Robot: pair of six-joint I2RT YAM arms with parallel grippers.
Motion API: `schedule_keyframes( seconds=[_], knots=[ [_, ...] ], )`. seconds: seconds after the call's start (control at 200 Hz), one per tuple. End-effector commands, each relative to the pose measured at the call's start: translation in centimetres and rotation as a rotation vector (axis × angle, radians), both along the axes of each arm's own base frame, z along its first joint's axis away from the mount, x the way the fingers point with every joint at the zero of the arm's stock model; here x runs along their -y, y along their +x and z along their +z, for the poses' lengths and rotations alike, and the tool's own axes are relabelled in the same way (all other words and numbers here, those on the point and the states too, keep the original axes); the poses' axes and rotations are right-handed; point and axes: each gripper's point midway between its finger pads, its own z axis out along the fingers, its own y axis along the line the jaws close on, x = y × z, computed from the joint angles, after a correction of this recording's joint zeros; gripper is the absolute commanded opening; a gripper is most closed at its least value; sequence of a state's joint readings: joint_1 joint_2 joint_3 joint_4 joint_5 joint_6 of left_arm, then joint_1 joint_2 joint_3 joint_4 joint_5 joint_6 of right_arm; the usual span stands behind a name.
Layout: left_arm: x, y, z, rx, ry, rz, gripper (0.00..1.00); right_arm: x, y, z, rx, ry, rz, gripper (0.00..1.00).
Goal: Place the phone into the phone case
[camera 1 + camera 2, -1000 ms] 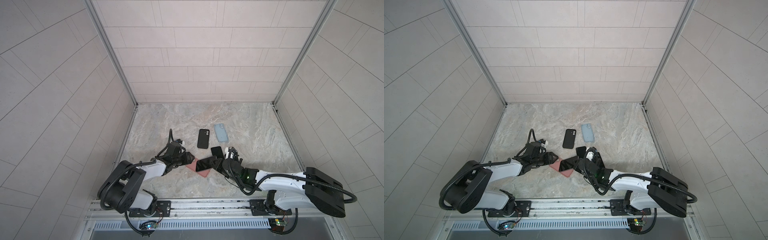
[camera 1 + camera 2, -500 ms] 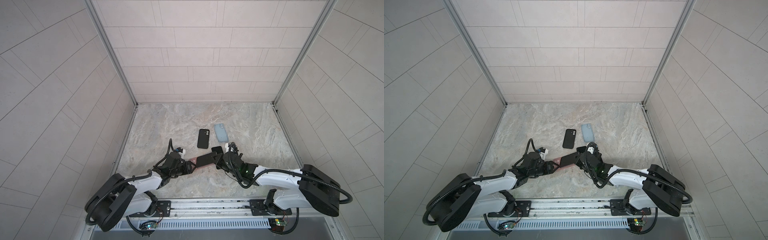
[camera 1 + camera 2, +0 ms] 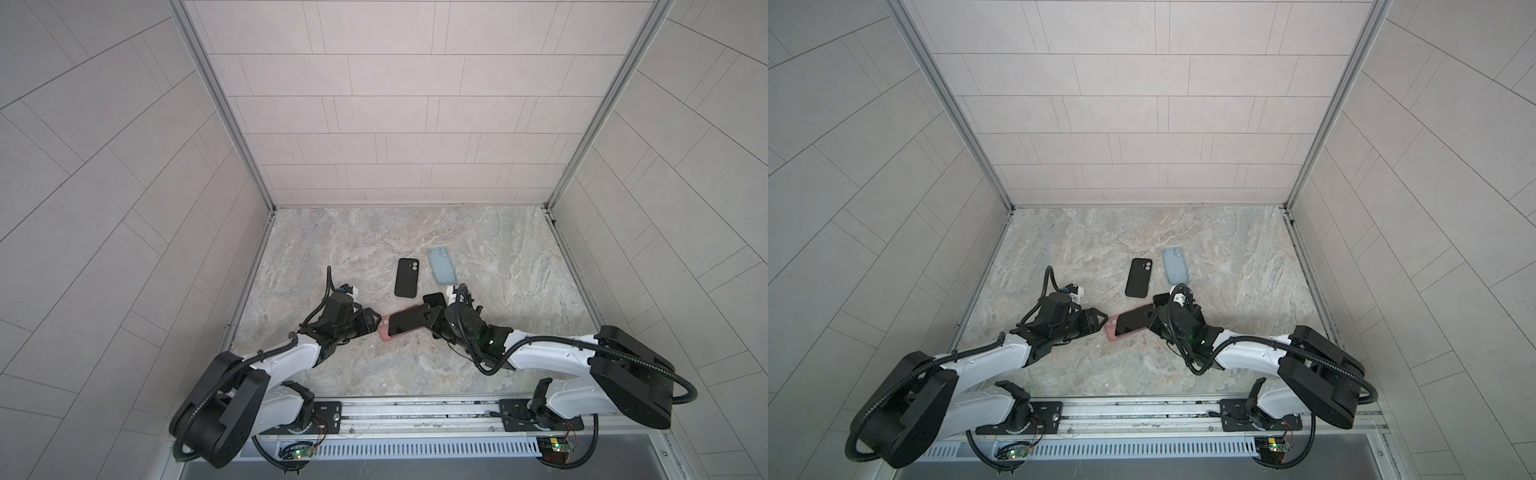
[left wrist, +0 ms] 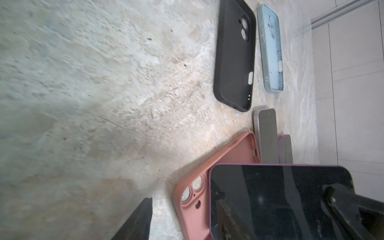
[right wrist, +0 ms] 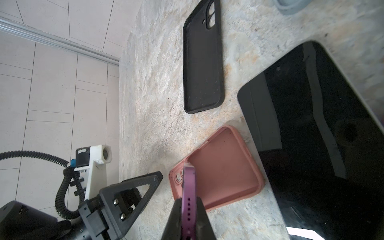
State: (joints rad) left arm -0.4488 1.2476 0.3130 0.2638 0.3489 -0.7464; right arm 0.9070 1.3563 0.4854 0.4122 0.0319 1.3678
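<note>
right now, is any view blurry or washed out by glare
Left wrist view: the bare table is smeared soft, the black case sharper. Right wrist view: the flat phone's screen mirrors pale streaks; the purple phone in the right hand is crisp. Both top views: sharp, evenly lit, no glare.

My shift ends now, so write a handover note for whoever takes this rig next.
The left gripper is open beside the pink case, holding nothing.
The right gripper is shut on one end of the purple phone.
The phone hangs tilted over the case, which lies open side up; it is not seated.
Done: phone picked up and brought over the case.
Left: align it and press it in.
</note>
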Motion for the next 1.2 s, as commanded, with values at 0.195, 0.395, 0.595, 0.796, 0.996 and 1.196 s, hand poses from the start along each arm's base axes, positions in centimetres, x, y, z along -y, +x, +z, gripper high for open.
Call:
schedule_keyframes(
  seconds=[0.195, 0.395, 0.595, 0.796, 0.996, 1.196],
  knots=[
    [3.8, 0.8, -0.1, -0.065, -0.254, -0.034, 0.55, -2.0, -1.6, -2.8, -0.087, -0.038, 0.116, 0.00],
    [2.4, -1.6, -1.1, -0.118, -0.191, 0.003, 0.55, -2.7, -1.4, -3.2, -0.098, -0.037, 0.136, 0.00],
    [-2.1, -3.1, 0.2, -0.157, 0.060, 0.096, 0.60, -2.7, -1.2, -3.0, -0.099, -0.034, 0.139, 0.00],
    [-2.3, -5.6, 0.3, -0.254, 0.014, 0.122, 0.61, -2.2, -0.5, -2.4, -0.097, -0.029, 0.151, 0.00],
    [-2.3, -6.8, 0.2, -0.247, -0.084, 0.183, 0.61, -2.0, 1.1, 0.5, -0.074, -0.024, 0.239, 0.00],
    [-1.8, -6.3, 0.2, -0.250, -0.160, 0.223, 0.63, -3.4, 1.2, 2.5, -0.030, -0.151, 0.478, 0.00]
  ],
)
